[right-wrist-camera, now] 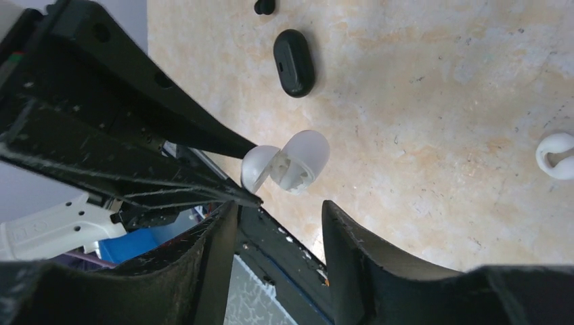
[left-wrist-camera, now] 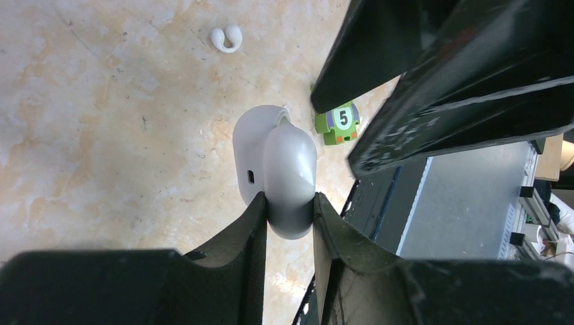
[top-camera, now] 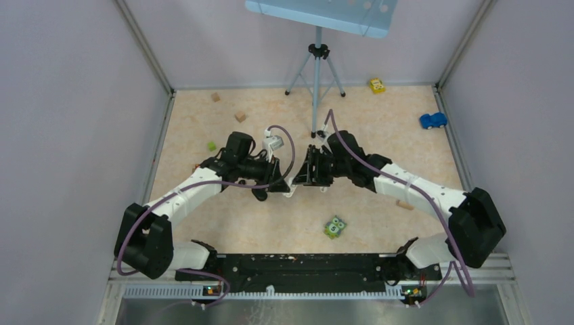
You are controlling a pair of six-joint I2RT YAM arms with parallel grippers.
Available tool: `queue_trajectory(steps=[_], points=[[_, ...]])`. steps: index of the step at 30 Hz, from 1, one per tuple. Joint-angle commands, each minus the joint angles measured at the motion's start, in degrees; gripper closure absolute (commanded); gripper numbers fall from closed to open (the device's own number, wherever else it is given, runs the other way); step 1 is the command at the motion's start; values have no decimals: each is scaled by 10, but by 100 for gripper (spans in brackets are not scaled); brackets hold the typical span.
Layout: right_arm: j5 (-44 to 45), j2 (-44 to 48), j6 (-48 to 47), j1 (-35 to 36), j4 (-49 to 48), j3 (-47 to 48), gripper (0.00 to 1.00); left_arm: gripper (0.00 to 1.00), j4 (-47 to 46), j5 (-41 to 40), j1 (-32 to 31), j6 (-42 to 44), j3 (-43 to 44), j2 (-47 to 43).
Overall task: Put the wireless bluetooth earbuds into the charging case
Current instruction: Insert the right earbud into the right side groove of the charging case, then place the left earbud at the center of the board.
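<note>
Meeting mid-bench [top-camera: 379, 135], left gripper [top-camera: 287, 188] and right gripper [top-camera: 306, 177] sit nearly tip to tip. Left wrist: left gripper clamped on white charging case [left-wrist-camera: 277, 162], lid open; one white earbud [left-wrist-camera: 226, 38] loose on bench beyond it. Right wrist: right gripper spread apart, just short of the open case; black case [right-wrist-camera: 294, 62] lying further off.

Pinched in the left end effector [left-wrist-camera: 289, 206], white charging case [left-wrist-camera: 271, 162], pebble-smooth and glossy, lid hinged open, small port slot showing on its side. Well apart on the worktop [left-wrist-camera: 101, 135], one white earbud [left-wrist-camera: 227, 38], a tiny C-shaped clip, lying loose. Further off, black case [right-wrist-camera: 294, 62] shut and flat, black bud [right-wrist-camera: 265, 5] just past it, half cut by the edge.
</note>
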State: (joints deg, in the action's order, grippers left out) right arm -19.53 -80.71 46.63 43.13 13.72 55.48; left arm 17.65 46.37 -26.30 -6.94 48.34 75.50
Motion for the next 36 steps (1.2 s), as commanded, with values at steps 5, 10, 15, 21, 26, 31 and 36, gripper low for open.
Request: queue_trajectory(steps=[5, 10, 15, 21, 26, 31, 36], points=[[94, 92, -37, -4, 59, -29, 49, 100, -13, 13, -1, -18, 18, 10], [191, 110, -78, -20, 90, -94, 63, 100, -11, -9, 21, -92, 32, 33], [239, 68, -126, -21, 105, -112, 73, 100, -48, -23, 34, -156, 29, 19], [201, 7, -168, -20, 36, -101, 84, 100, -47, -121, 47, -179, 25, -22], [169, -48, -194, -20, -5, -73, 84, 100, -52, -134, 52, -188, 6, -49], [163, -90, -212, -20, -14, -44, 84, 100, -45, -142, 54, -193, -1, -62], [184, -106, -227, -21, -14, -30, 84, 100, -45, -145, 54, -197, -6, -73]])
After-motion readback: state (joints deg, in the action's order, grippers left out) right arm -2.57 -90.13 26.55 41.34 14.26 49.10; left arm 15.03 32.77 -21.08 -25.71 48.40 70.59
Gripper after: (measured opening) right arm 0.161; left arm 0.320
